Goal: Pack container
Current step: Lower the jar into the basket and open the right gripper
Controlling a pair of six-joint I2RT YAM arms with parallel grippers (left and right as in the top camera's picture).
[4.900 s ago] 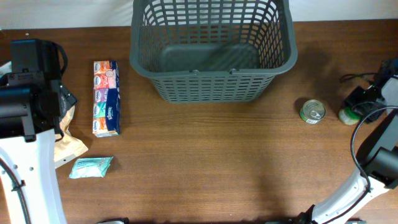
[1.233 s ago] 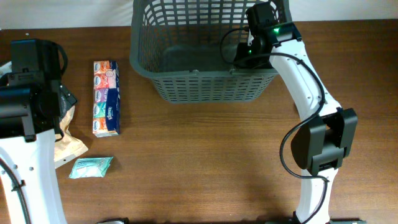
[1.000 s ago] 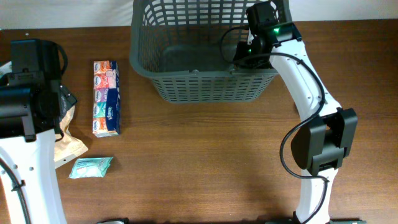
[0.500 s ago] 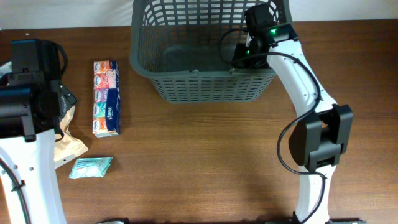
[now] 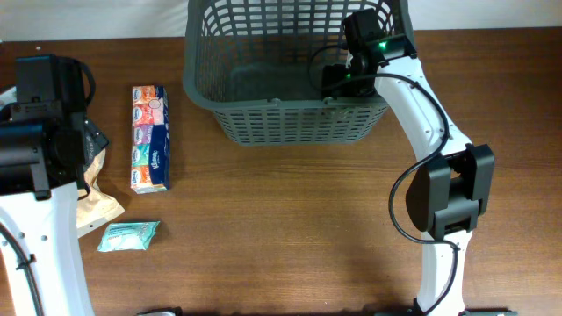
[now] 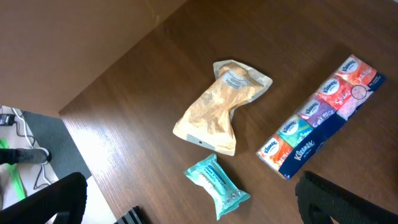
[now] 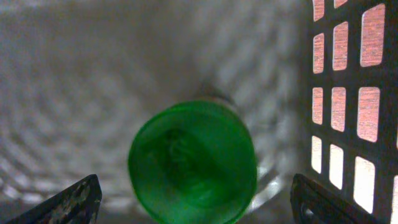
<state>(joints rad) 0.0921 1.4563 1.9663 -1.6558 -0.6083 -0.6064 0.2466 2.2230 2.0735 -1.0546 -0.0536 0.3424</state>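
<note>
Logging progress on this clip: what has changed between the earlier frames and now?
The right gripper moved from the right edge of the table into the container, bringing the green-lidded jar, then opened: the jar now stands on its floor, clear of both fingers. The tin can no longer shows overhead; the arm may hide it. Unchanged: left gripper open and parked, tissue pack, tan pouch, teal packet, container.

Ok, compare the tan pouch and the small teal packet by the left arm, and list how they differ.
Colour: the tan pouch is beige-brown, while the teal packet is blue-green.
Size: the pouch is clearly larger than the packet.
Shape: the pouch is crumpled and pinched at its middle, whereas the packet is a neater, flatter rectangle.
Shared: both are soft sealed packs lying side by side on the wooden table, outside the basket.
</note>
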